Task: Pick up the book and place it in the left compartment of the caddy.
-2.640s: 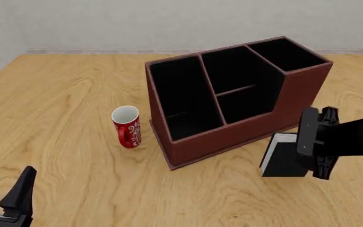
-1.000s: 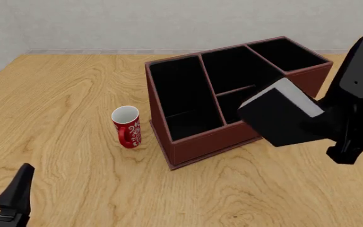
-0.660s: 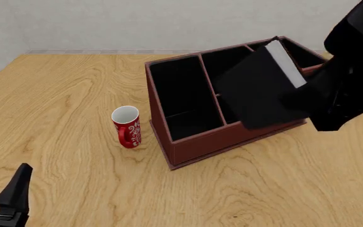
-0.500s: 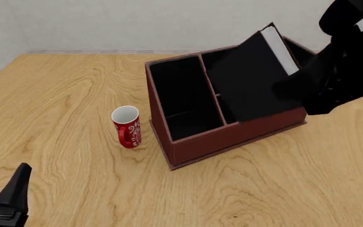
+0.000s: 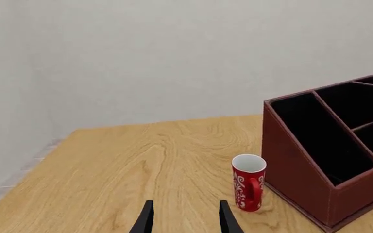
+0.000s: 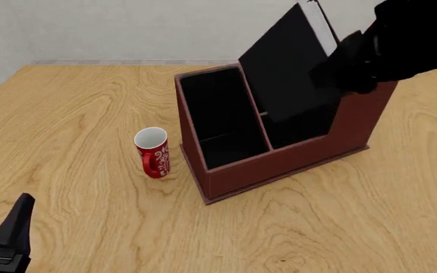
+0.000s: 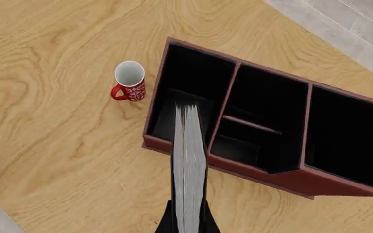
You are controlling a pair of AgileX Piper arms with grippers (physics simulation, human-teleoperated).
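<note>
Book (image 6: 291, 65): pinched by the right gripper (image 6: 347, 60), held tilted at upper right above the caddy (image 6: 279, 165). Red mug (image 6: 152, 152): left of caddy. Left gripper (image 5: 185, 219): spread, lower left.

- Front view: high, near bench edge, facing forward and down.
- Left wrist: low, level.
- Right wrist: overhead.
- All share caddy (image 6: 279, 136) and mug (image 6: 152, 152).

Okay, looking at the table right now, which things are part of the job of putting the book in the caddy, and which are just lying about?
Part of the job:
- the book, held up in the right hand
- the caddy
- its left compartment, where the book goes

Just lying about:
- the red mug, standing beside the caddy
- the left hand, open and idle, holding nothing
</note>
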